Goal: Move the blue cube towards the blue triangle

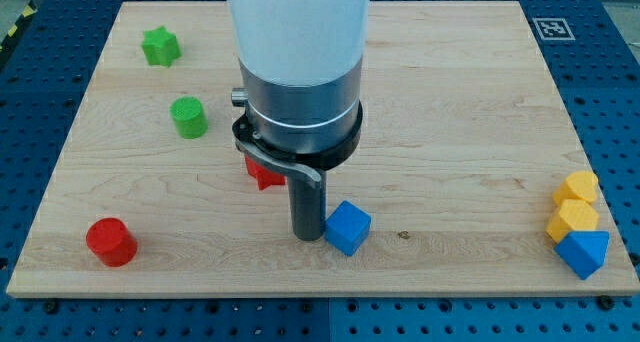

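The blue cube [348, 226] sits on the wooden board [450, 132] near the view's bottom, just right of centre. The blue triangle [583, 252] lies at the bottom right corner of the board. My tip [307, 236] is the lower end of the dark rod, right beside the blue cube's left side and seemingly touching it. The arm's white and grey body hangs over the board's centre and hides what lies under it.
Two yellow blocks [577, 188] [571, 220] sit just above the blue triangle. A red block [263, 172] is partly hidden behind the rod. A red cylinder [110, 241] is at the bottom left, a green cylinder [188, 117] and a green star [160, 47] at the upper left.
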### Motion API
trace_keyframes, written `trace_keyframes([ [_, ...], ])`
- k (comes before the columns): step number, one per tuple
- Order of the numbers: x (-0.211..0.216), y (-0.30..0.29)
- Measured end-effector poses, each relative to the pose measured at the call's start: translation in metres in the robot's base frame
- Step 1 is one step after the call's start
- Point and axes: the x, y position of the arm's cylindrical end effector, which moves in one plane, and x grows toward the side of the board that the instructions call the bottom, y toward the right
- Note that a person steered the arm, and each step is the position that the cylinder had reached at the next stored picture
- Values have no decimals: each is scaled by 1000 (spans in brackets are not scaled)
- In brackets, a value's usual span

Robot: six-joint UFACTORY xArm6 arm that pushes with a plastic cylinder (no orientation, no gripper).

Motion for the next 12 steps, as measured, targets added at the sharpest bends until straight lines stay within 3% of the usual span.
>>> trace_keyframes([
  [5,-5,42],
  [7,25,40],
  [12,8,66],
])
